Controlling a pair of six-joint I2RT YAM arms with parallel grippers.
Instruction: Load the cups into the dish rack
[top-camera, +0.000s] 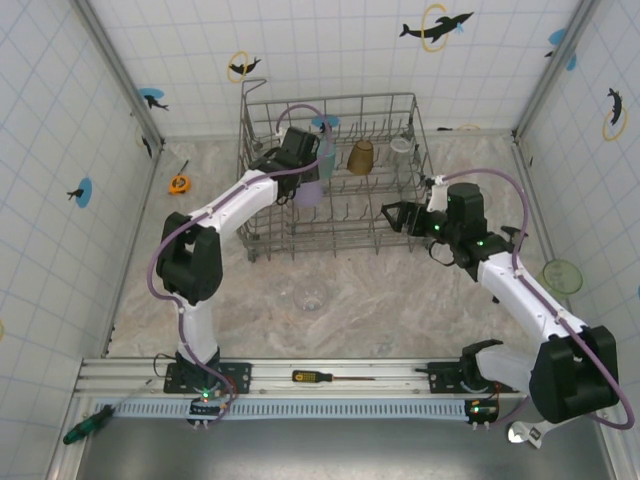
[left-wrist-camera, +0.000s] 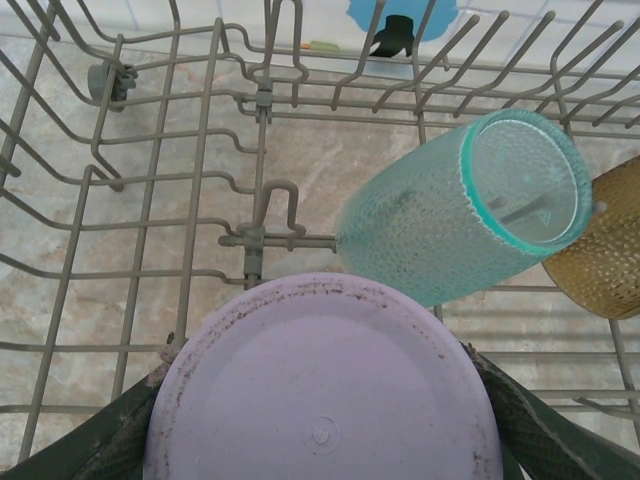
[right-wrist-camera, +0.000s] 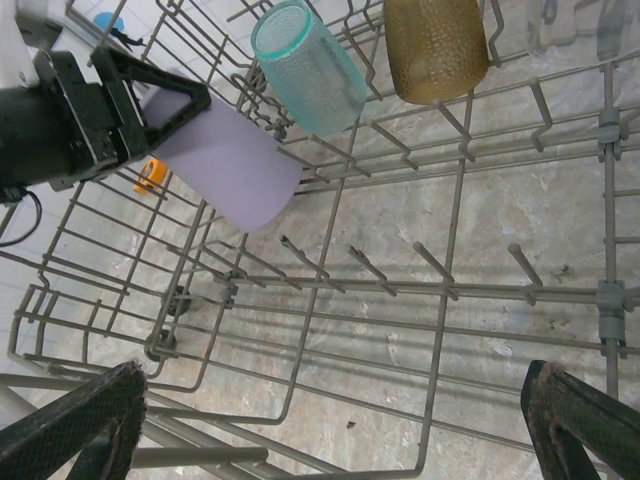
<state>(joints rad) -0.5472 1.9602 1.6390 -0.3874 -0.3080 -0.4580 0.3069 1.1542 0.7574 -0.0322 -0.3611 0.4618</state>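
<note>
Marbled table (top-camera: 400, 300) bears dish rack (top-camera: 360, 215), tape measure (top-camera: 178, 183), clear cup (top-camera: 310, 298).

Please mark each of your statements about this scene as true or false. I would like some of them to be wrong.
1. The left gripper holds the lavender cup inside the dish rack. True.
2. The right gripper is shut on the amber cup. False: it is open and empty, and the amber cup sits in the rack away from it.
3. The teal cup lies on the table outside the rack. False: it rests tilted in the rack, beside the amber cup.
4. A clear cup is on the table in front of the rack. True.
5. The orange tape measure lies in the rack. False: it is on the table, left of the rack.
</note>
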